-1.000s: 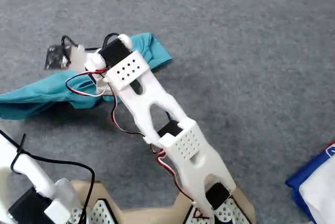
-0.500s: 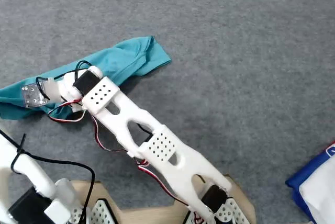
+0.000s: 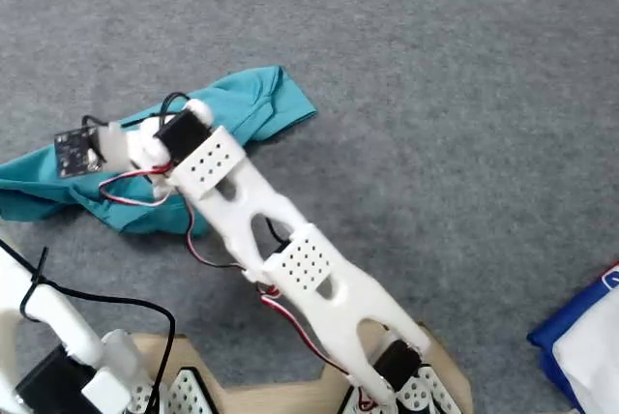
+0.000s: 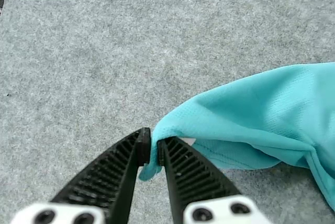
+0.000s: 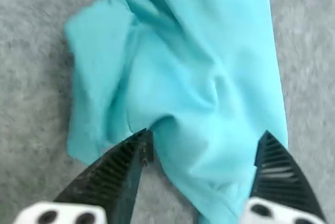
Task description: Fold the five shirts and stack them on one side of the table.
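Teal shirt [image 3: 247, 104] has left tool [image 4: 152, 148] clamped on its edge, right tool [image 5: 207, 141] apart above.

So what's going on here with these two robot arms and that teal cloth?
Two robot arms are working on a teal shirt that lies crumpled on a grey table. The left gripper is pinched shut on one edge of the shirt. The right gripper hovers open over the bunched middle of the same shirt, gripping nothing. The shirt is not yet folded.
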`<state>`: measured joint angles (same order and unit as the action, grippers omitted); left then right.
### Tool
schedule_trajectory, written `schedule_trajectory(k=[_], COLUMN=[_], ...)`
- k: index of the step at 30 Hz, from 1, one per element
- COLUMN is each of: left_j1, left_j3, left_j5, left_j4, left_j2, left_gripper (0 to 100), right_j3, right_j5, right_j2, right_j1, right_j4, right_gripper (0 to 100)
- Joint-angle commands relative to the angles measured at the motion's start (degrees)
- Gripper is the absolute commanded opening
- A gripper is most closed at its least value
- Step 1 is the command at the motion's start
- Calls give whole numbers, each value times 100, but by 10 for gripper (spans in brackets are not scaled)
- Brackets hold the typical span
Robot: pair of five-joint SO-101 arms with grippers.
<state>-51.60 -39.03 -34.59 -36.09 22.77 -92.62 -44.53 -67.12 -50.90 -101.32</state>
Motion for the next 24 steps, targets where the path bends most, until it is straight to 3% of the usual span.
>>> schedule_trajectory(k=[1,6,11,17,24], left_j1=[18,-9,-18,0,26], left_j3=[26,26,26,26,26], left_j5=[-44,-44,-44,-44,-44], left_j4=[44,44,44,44,44], left_j2=[75,75,75,75,66], left_gripper=[20,20,20,20,20], right_j3=[48,708,2431,4558,5297], right_j5=[79,193,774,756,747], right_j2=[769,1209,2000,3055,3371], right_j1=[163,303,277,92,57], right_j4=[-79,-105,-114,-70,9], right_gripper=[284,239,168,163,163])
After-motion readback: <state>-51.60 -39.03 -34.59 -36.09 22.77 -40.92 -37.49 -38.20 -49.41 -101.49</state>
